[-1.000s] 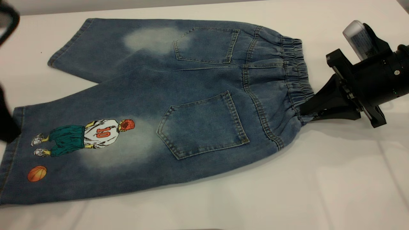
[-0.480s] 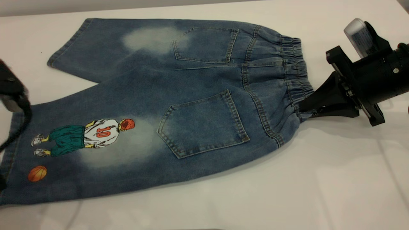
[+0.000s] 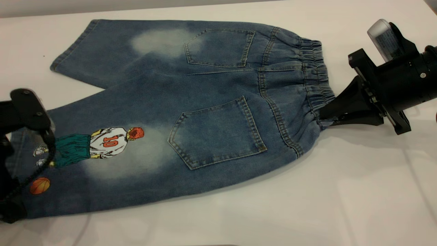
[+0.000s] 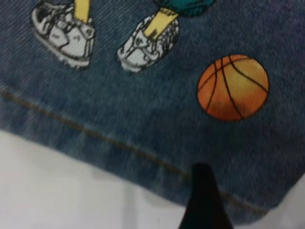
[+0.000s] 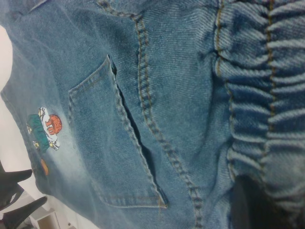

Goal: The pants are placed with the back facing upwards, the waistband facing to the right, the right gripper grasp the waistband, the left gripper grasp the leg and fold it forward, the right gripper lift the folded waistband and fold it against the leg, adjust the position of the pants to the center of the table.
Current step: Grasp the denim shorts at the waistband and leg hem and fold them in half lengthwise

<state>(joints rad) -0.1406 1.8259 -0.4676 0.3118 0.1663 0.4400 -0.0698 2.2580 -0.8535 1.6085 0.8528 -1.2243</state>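
Pants (image 3: 191,112) flat, back up, on counter (image 3: 341,205) | right tool (image 3: 322,119) clenched on waistband (image 3: 315,78) at its near corner | left tool (image 4: 202,200) over printed leg (image 3: 85,160) hem beside orange ball (image 4: 233,87); grip state cannot be told

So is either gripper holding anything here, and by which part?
The right gripper is clamped on the pants at the near end of the elastic waistband. The left gripper is open over the printed leg's hem, holding nothing.
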